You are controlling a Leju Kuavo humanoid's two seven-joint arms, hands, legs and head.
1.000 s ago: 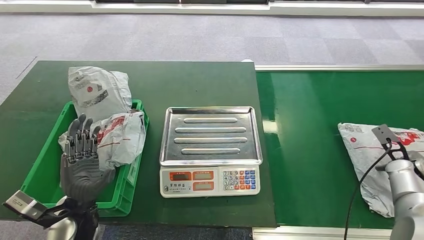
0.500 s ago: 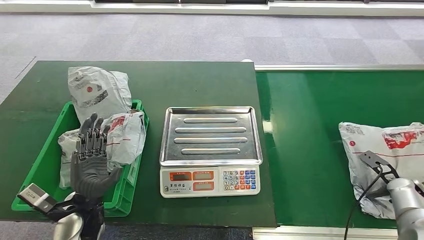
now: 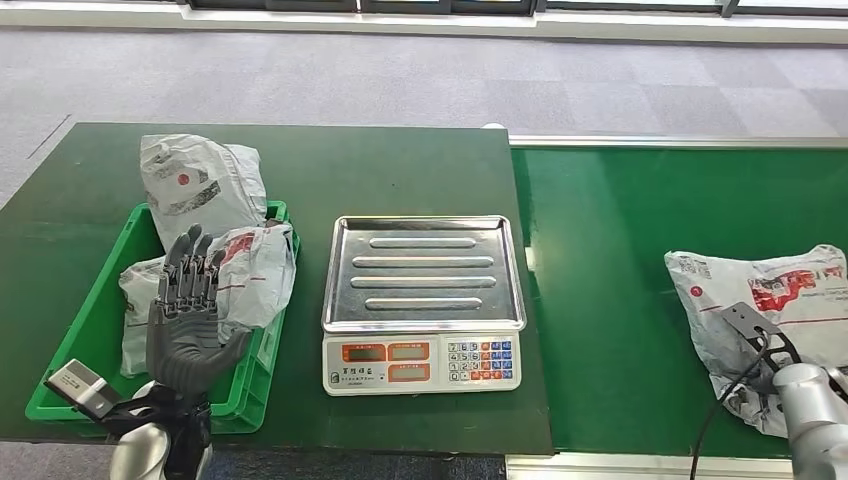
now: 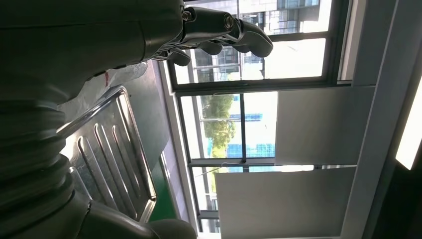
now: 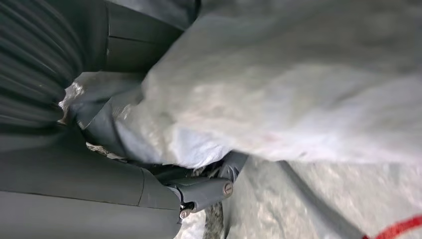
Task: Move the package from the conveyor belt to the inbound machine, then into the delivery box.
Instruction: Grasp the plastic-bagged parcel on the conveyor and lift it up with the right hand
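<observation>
A grey plastic package (image 3: pixel 775 300) with red print lies on the green conveyor belt (image 3: pixel 610 280) at the right. My right arm (image 3: pixel 812 410) reaches into its near edge. In the right wrist view my right hand (image 5: pixel 149 174) has its thumb and fingers closed around a bunched fold of the package (image 5: pixel 298 99). The inbound machine, a scale with a steel tray (image 3: pixel 423 270), stands in the middle. My left hand (image 3: pixel 188 310) is raised, fingers apart and empty, over the near side of the green delivery box (image 3: pixel 95 310). The left wrist view shows its fingertips (image 4: pixel 224 30) and the tray (image 4: pixel 109 149).
Two grey packages (image 3: pixel 200 185) (image 3: pixel 245 275) fill the green box, the far one sticking out over its rim. The box and scale stand on a dark green table (image 3: pixel 400 165). The scale's keypad (image 3: pixel 480 360) faces me. Grey carpet lies beyond.
My left hand has barely moved over the box. My right wrist has sunk toward the belt's near edge, and the package has shifted a little left.
</observation>
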